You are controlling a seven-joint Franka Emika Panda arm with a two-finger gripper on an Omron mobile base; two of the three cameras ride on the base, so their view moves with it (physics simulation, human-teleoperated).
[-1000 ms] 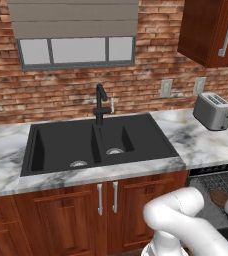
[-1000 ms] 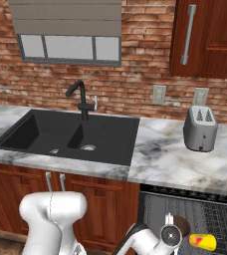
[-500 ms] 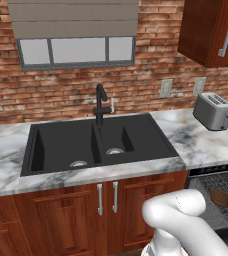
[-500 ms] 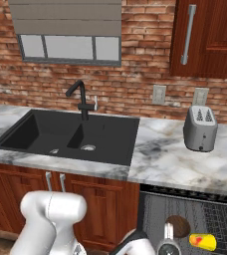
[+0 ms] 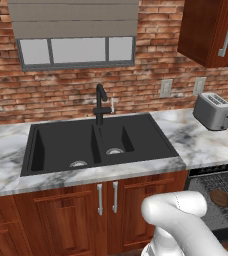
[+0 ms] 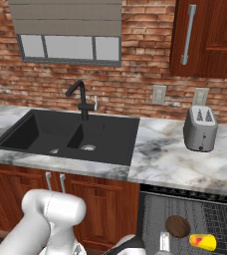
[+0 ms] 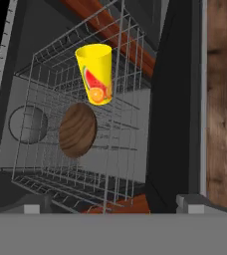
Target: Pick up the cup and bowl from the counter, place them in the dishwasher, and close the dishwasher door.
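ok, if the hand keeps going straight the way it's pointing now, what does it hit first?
Probably the wire rack of the open dishwasher. The hand, open and empty, looks straight into it, roughly toward the brown bowl, with the yellow cup just beyond. Depth is unclear, so a rack wire may come before the bowl.

cup [image 7: 96,72]: bright yellow, printed with red watermelon and orange slices
bowl [image 7: 77,130]: dark brown, wood-grained
dishwasher [image 6: 150,214]: black, with a grey wire rack [image 7: 46,89]
counter [image 6: 165,162]: white marble, grey-veined
sink [image 5: 96,142]: black
toaster [image 6: 200,128]: silver
cabinets [image 5: 61,215]: red-brown wood, silver handles
wall [image 5: 151,75]: red brick
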